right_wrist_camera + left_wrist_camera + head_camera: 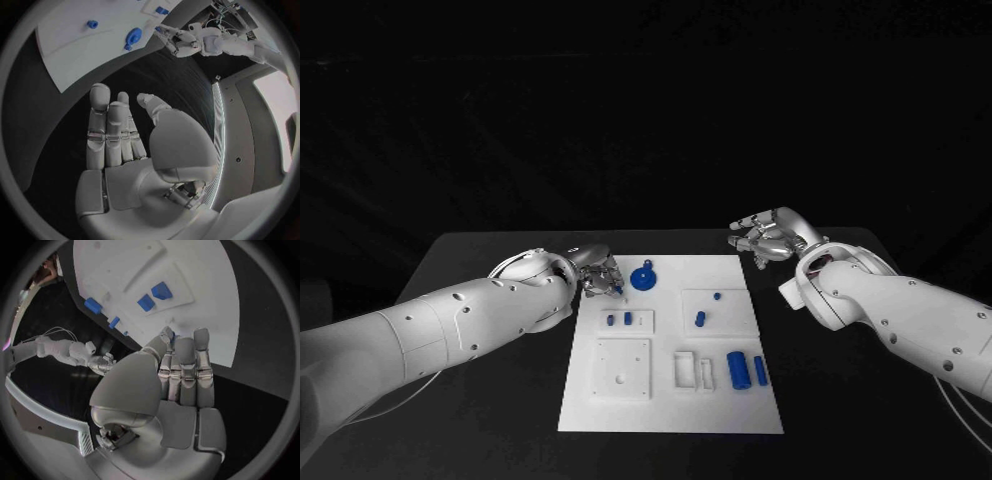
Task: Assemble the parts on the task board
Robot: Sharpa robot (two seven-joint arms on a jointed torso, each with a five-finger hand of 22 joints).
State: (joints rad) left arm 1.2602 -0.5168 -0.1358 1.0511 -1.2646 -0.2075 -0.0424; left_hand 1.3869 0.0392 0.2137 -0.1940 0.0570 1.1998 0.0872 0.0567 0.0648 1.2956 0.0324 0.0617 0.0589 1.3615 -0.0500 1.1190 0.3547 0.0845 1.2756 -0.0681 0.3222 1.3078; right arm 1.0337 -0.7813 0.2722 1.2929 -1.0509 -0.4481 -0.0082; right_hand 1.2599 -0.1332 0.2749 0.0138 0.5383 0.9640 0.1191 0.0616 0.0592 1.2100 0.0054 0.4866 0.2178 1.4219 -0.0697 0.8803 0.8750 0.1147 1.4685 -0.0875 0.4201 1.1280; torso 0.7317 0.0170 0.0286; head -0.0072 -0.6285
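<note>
The white task board (669,400) lies in the middle of the black table. A round blue part (643,278) lies near its far left corner. My left hand (597,270) is at the board's left edge right beside that part, fingers closed on a small blue piece. A sliver of blue shows at its fingertips (175,336). Two small blue pegs (619,319) sit on a raised plate (164,300). My right hand (764,238) is over the bare table beyond the board's far right corner, fingers stretched out (112,135) and holding nothing.
Two blue cylinders (747,370) lie near the board's right edge beside two white blocks (694,370). More small blue pieces (700,319) sit mid-board. A square white plate (622,368) occupies the near left. Black table surrounds the board.
</note>
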